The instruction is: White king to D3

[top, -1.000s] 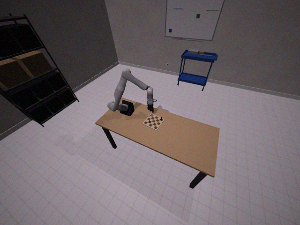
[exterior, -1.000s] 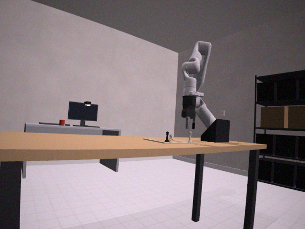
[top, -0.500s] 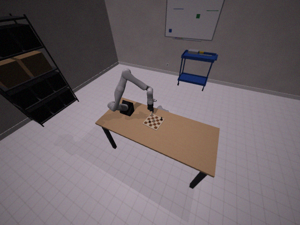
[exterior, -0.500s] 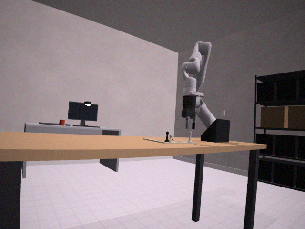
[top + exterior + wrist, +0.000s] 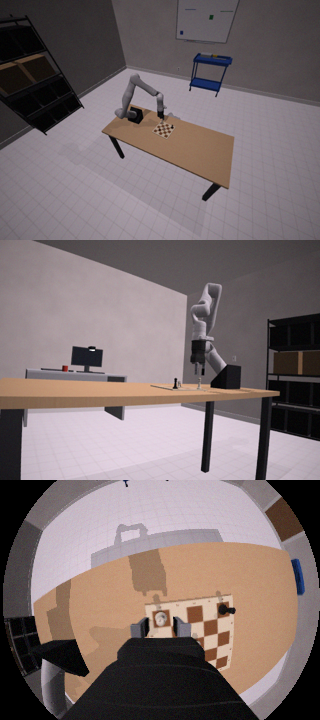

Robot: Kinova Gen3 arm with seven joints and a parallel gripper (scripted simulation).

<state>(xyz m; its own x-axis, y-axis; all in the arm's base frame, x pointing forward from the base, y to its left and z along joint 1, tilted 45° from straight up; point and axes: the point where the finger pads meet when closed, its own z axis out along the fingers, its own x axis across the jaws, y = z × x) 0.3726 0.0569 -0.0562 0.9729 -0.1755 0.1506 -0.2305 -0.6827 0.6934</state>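
The small chessboard (image 5: 163, 130) lies on the wooden table near the arm's base. The white king (image 5: 199, 382) stands upright at the board's corner nearest the arm. In the wrist view it shows from above (image 5: 160, 618), centred between my two fingers. My gripper (image 5: 199, 373) hangs straight over the king, open and empty, its fingertips just above the king's top. A black piece (image 5: 175, 383) stands upright at the board's far edge and also shows in the wrist view (image 5: 228, 611). A small white piece (image 5: 179, 383) stands near the board's middle.
The arm's black base block (image 5: 227, 380) sits on the table to the left of the board in the top view. A blue cart (image 5: 210, 71) and a black shelf rack (image 5: 31, 74) stand away from the table. A desk with a monitor (image 5: 86, 357) stands in the background.
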